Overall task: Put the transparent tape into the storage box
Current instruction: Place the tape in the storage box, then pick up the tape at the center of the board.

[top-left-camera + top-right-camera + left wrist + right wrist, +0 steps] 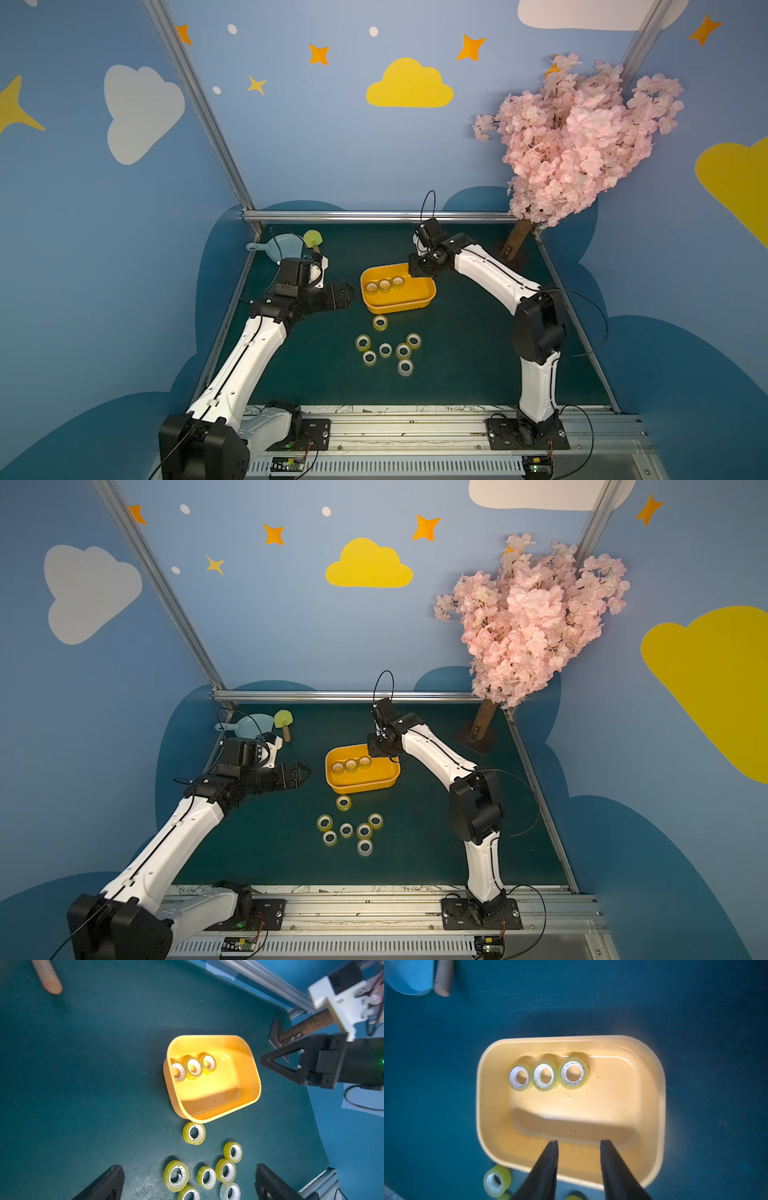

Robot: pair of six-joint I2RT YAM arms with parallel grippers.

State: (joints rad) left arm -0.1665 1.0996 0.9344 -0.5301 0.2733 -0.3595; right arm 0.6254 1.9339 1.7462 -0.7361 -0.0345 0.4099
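Three tape rolls point(544, 1076) sit lined against the wall of the storage box point(488, 1105), leaving room; right gripper point(579, 1144) hangs above, fingers parted and empty; left gripper point(348, 294) waits beside, fingers wide; seven loose rolls point(385, 350) lie on the counter point(457, 353)

overhead light glared on the storage box point(661, 1105) wall beyond the fingers point(546, 1167) of the right gripper point(578, 1142), with a shadow band just ahead of them. that view was blurred; both top views bowed at the edges.

Dustpan point(406, 976) blurred and cropped in right wrist view, 2 tape rolls point(230, 1191) cropped in left wrist view
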